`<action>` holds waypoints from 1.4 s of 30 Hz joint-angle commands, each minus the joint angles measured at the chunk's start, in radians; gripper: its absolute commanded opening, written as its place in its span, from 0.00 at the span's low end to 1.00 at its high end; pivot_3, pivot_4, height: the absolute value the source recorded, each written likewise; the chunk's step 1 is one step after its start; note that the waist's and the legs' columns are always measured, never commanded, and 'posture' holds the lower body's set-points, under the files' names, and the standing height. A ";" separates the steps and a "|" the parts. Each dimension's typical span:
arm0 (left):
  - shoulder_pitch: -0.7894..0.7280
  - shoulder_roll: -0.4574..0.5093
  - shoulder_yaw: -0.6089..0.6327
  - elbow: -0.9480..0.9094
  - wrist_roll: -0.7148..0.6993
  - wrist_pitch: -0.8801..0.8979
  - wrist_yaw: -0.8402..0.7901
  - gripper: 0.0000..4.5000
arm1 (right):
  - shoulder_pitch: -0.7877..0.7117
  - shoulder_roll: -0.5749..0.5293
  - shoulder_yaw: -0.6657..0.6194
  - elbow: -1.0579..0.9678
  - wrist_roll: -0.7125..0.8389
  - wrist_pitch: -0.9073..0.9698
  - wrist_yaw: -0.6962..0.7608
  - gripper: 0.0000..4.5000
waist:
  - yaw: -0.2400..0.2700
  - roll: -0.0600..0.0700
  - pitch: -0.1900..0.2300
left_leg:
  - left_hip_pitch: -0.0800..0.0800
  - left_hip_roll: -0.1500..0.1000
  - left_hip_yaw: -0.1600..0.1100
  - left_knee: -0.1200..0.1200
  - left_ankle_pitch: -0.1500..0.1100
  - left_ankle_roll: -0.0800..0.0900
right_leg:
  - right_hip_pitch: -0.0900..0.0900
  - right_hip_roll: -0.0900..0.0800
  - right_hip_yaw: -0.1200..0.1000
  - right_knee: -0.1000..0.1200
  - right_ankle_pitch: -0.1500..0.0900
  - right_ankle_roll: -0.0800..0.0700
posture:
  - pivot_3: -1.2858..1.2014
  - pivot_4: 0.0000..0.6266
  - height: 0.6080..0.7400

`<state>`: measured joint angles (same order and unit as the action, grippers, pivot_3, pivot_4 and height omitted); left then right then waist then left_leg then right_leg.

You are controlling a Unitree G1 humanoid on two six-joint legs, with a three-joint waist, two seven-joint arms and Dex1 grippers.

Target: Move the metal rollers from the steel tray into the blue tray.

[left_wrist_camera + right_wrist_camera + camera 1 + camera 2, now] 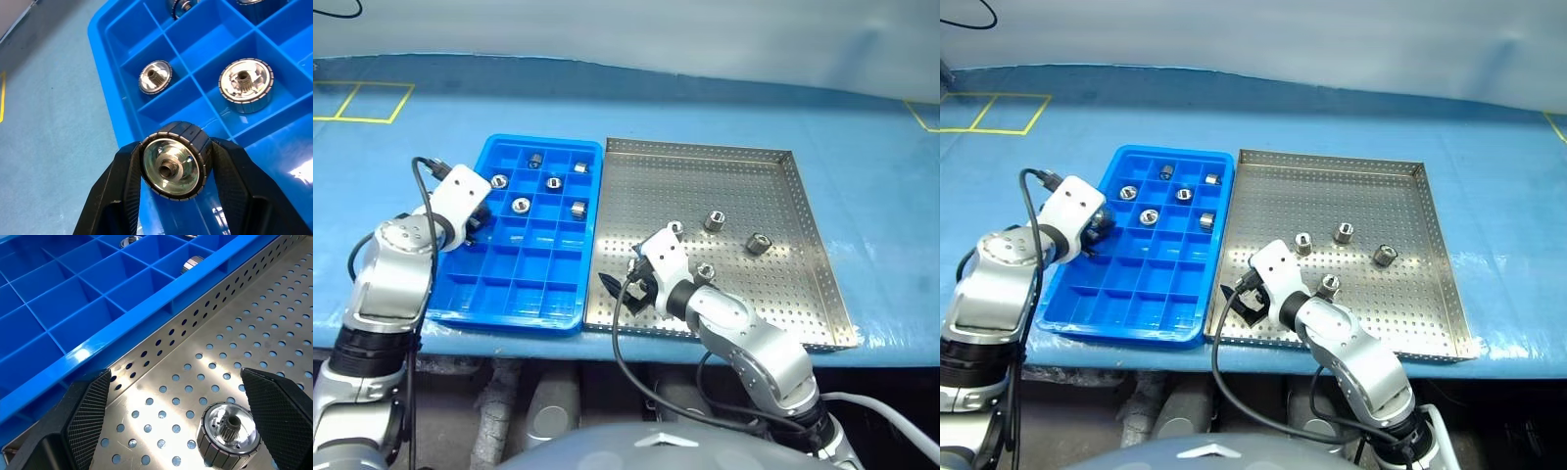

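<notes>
plenty of bare perforated floor in the far half and the right side of the steel tray (1391, 323), open for passing from above. four loose metal rollers (1343, 232) scattered mid-floor, standing apart with gaps between. right gripper (186, 416) low near the tray's left rim, fingers spread wide around one roller (228, 433). blocked sideways there by the raised rim and the wall of the blue tray (1072, 328) just beside. near rows of blue compartments free; six far cells taken. left gripper (176, 196) over the blue tray's left edge, clamped on a roller (175, 166).

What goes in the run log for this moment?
left gripper: shut on metal roller over blue tray | right gripper: open, in steel tray
</notes>
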<state>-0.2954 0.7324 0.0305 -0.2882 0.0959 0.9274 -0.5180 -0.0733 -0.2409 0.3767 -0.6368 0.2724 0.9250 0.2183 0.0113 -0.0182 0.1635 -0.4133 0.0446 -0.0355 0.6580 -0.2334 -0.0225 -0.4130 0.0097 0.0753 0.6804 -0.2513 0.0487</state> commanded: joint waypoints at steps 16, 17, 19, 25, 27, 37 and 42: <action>0.064 0.113 -0.078 -0.036 -0.018 0.009 -0.077 0.42 | -0.004 0.009 -0.016 -0.036 0.001 -0.021 0.003 1.00 | -0.003 0.000 0.000 | 0.001 0.000 0.001 -0.001 0.000 0.000 | 0.000 0.000 0.000 -0.001 0.000 -0.001 | 0.56 0.24 1.00; 0.059 0.115 -0.082 -0.029 -0.014 0.007 -0.074 0.42 | -0.003 0.010 -0.017 -0.037 0.001 -0.021 0.002 1.00 | -0.003 0.000 0.000 | 0.001 0.000 0.001 -0.001 0.000 0.000 | 0.000 0.000 0.000 -0.001 -0.001 -0.001 | 0.56 0.24 1.00; 0.049 0.107 -0.076 -0.024 -0.020 0.006 -0.067 0.58 | 0.002 0.010 -0.019 -0.040 -0.001 -0.020 -0.003 1.00 | -0.005 0.000 0.000 | 0.001 0.000 0.001 -0.001 0.000 0.000 | 0.000 0.000 0.000 -0.001 0.000 -0.001 | 0.56 0.24 1.00; -0.013 0.032 0.013 -0.053 -0.079 -0.015 -0.037 1.00 | 0.014 0.010 -0.029 -0.052 -0.003 -0.018 -0.012 1.00 | -0.001 0.000 0.000 | 0.000 0.000 0.001 -0.001 0.000 0.000 | 0.000 -0.001 0.000 -0.001 0.000 0.000 | 0.55 0.24 1.00; -0.063 -0.036 0.068 -0.069 -0.133 -0.056 -0.028 1.00 | 0.023 0.009 -0.041 -0.067 0.001 -0.017 -0.013 1.00 | 0.007 -0.001 0.000 | -0.001 -0.001 0.000 0.000 0.000 0.000 | 0.000 -0.001 0.000 -0.001 0.000 0.000 | 0.54 0.24 1.00; -0.261 -0.157 -0.083 0.056 -0.339 -0.354 -0.340 1.00 | 0.160 -0.113 -0.262 -0.237 0.067 0.006 0.049 1.00 | -0.013 0.000 0.000 | -0.001 -0.002 0.000 0.002 0.000 0.000 | 0.002 -0.001 0.001 -0.002 0.002 0.003 | 0.52 0.24 1.00; -0.371 -0.160 -0.281 0.214 -0.331 -0.461 -0.599 1.00 | 0.306 -0.225 -0.342 -0.301 0.066 0.017 0.081 1.00 | -0.044 0.000 -0.001 | -0.001 -0.002 0.001 0.002 0.000 0.000 | 0.002 0.000 0.003 -0.002 0.002 0.003 | 0.49 0.24 1.00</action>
<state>-0.6304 0.5713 -0.2159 -0.1011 -0.2373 0.5163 -1.0423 0.2173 -0.4559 0.0640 -0.8844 0.3314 0.9445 0.2874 -0.0327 -0.0185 0.1630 -0.4144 0.0422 -0.0351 0.6601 -0.2334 -0.0224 -0.4109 0.0098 0.0787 0.6780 -0.2497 0.0517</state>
